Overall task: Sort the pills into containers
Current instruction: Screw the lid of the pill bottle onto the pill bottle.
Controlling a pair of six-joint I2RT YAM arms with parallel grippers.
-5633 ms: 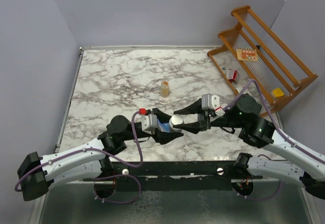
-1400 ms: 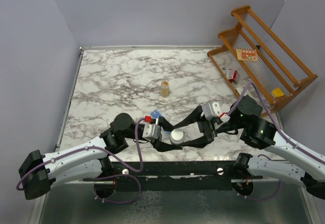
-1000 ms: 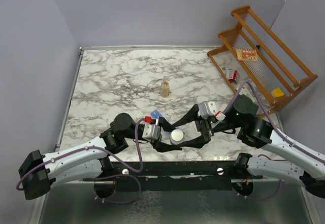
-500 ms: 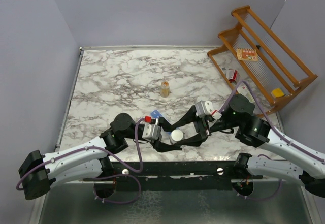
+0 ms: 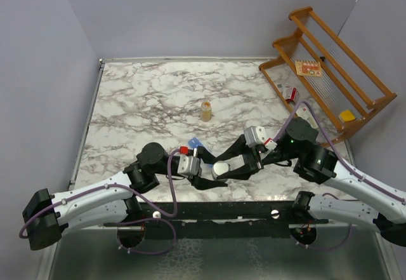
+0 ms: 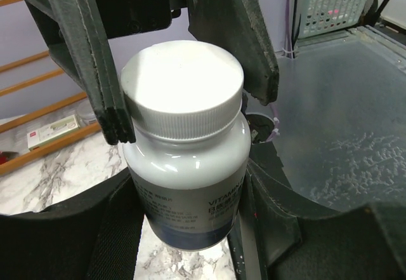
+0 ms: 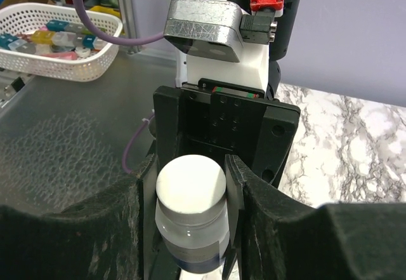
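Observation:
A grey-white vitamin bottle with a white screw cap stands tilted above the near part of the marble table. My left gripper is shut on its body. My right gripper reaches in from the right, and its fingers press both sides of the cap. A corner of the blue containers strip shows just behind my left wrist; the rest of it is hidden. No loose pills are in view.
A small amber bottle stands mid-table. A wooden rack with small packets leans at the right edge. Past the table's near edge lies a glassy surface with a white basket.
My right gripper has slid left onto the bottle and its jaws have narrowed onto the cap. The left gripper has held the bottle almost still over the last second.

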